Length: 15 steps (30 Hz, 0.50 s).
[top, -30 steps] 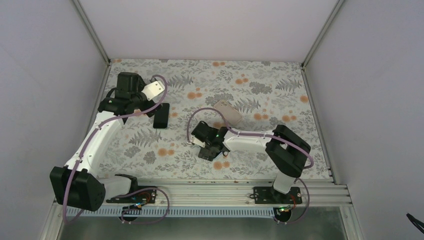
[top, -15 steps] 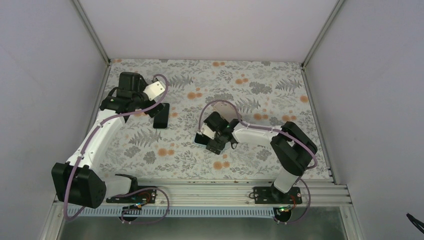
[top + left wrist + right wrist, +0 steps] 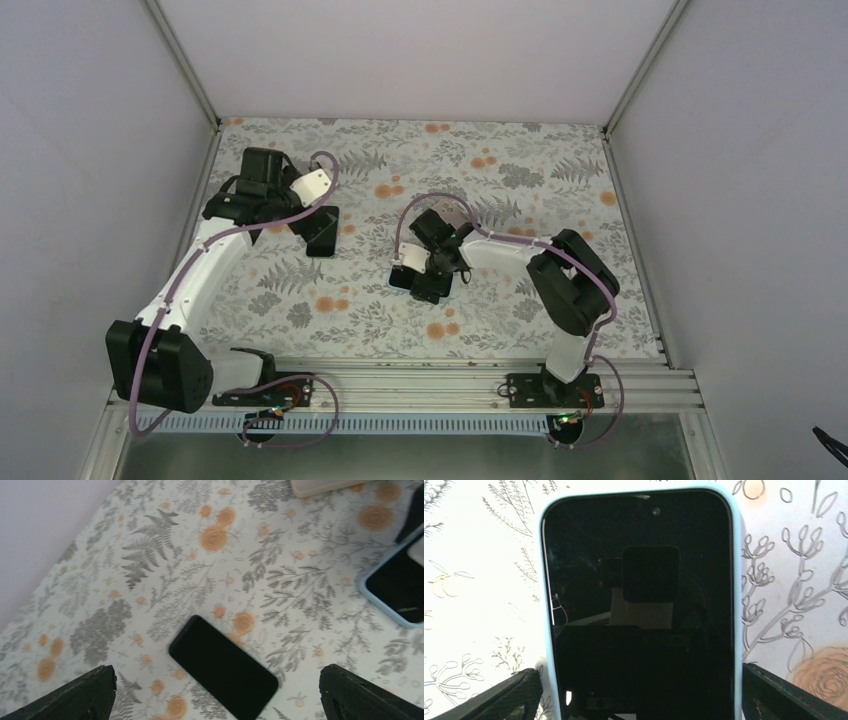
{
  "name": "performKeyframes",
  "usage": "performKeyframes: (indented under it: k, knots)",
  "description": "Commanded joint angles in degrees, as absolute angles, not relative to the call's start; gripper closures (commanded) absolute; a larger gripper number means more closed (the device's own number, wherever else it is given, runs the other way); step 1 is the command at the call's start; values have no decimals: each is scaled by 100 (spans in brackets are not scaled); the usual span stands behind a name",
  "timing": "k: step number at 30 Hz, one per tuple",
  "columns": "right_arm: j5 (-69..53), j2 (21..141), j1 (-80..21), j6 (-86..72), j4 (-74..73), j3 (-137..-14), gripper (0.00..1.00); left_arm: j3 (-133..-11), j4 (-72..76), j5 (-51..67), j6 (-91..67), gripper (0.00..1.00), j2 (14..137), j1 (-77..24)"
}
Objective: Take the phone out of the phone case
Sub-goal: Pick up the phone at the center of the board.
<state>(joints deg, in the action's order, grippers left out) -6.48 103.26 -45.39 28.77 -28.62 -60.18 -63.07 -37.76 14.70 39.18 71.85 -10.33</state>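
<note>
Your right gripper [image 3: 639,700] hangs with its jaws spread wide on either side of the black phone [image 3: 639,630], which lies screen-up in its pale blue case [image 3: 737,580] near the middle of the floral tablecloth [image 3: 474,555]. Your left gripper [image 3: 215,702], jaws also wide and empty, hangs over a bare black slab phone [image 3: 223,667] toward the left edge.

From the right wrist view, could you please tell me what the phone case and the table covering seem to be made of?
Phone case: probably silicone or soft plastic, given its matte pale-blue rounded rim. Table covering: printed cloth or vinyl, flat floral pattern; the look leaves it open.
</note>
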Motion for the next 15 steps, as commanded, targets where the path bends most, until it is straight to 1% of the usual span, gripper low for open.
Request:
performKeyframes:
  k: [1, 3, 5, 6, 8, 10, 15]
  knots:
    - [-721, 10886, -4483, 3173, -3378, -5938, 6, -6413, -4124, 2129, 3888, 0, 7216, -1011]
    - [-608, 10951, -4474, 3077, -3371, -5914, 8, -6469, -4245, 2204, 3886, 0, 7259, -1011]
    - [-684, 10958, -4465, 3050, -3478, -5868, 9, -6505, -4361, 2278, 3899, 0, 7324, -1013]
    - [-745, 10933, -4460, 3049, -3504, -5837, 12, -6523, -4423, 2323, 3915, 0, 7367, -1013]
    - [-797, 10866, -4464, 3038, -3523, -5782, 25, -6539, -4518, 2430, 3907, 0, 7469, -1011]
    - [-769, 10783, -4465, 2967, -3495, -5766, 39, -6517, -4511, 2479, 3869, 0, 7589, -1015]
    - [-612, 10400, -4482, 2791, -3390, -5847, 56, -6539, -4459, 2623, 3665, 0, 7885, -1011]
